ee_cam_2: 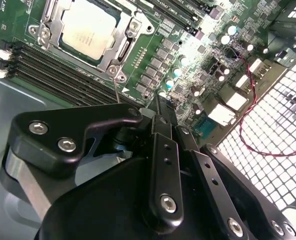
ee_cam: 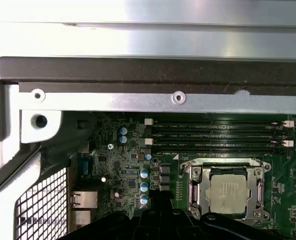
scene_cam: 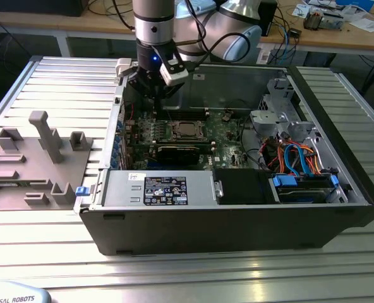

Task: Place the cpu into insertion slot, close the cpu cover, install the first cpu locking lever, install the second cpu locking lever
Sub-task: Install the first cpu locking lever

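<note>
- The gripper [scene_cam: 156,95] is hanging inside the open computer case [scene_cam: 338,208], just above the green motherboard [scene_cam: 228,136] near the case's rear wall.
- In the second wrist view, the gripper's [ee_cam_2: 158,107] black fingers [ee_cam_2: 160,150] are sitting pressed together, clamping nothing.
- The cpu [ee_cam_2: 88,27] is lying flat in the insertion slot [ee_cam_2: 119,64], its dull silver top facing up; in the first wrist view the cpu [ee_cam: 230,192] is sitting square within the socket.
- The cpu cover [ee_cam: 193,187] is lying down around the chip, framing it on all sides in both wrist views.
- A thin locking lever [ee_cam_2: 116,90] is running along the socket's edge toward the gripper; whether it is latched cannot be told.
- The long black memory slots [ee_cam: 215,135] are lying beside the socket, between it and the case's wall.
- A grey fixture plate [scene_cam: 32,164] is sitting on the bench, beside the case at the exterior view's left.
</note>
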Tool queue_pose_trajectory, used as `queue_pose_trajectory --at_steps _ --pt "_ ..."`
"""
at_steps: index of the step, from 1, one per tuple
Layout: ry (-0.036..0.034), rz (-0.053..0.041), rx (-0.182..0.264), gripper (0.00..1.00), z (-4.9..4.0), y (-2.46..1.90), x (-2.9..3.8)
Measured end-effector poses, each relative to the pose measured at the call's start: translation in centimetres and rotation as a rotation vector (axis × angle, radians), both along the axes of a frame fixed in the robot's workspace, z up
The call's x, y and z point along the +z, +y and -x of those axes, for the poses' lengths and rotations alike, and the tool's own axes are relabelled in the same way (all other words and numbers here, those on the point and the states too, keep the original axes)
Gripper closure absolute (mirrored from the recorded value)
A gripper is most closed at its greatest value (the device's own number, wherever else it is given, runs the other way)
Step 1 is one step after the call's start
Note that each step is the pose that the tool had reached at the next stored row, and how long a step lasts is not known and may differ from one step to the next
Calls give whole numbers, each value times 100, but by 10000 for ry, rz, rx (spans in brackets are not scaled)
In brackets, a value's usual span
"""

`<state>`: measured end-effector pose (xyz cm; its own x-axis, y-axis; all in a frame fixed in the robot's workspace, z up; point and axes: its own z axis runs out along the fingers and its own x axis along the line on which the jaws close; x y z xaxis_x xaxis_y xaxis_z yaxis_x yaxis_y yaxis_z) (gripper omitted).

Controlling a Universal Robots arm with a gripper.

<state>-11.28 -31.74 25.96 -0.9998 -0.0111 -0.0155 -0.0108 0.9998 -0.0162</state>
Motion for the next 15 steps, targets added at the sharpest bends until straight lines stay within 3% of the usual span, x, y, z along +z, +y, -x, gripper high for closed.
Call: queue_pose_trajectory --at_steps 11,15 --pt "0 0 0 89 39 13 -2" --pt "0 -9 0 89 50 40 -3"
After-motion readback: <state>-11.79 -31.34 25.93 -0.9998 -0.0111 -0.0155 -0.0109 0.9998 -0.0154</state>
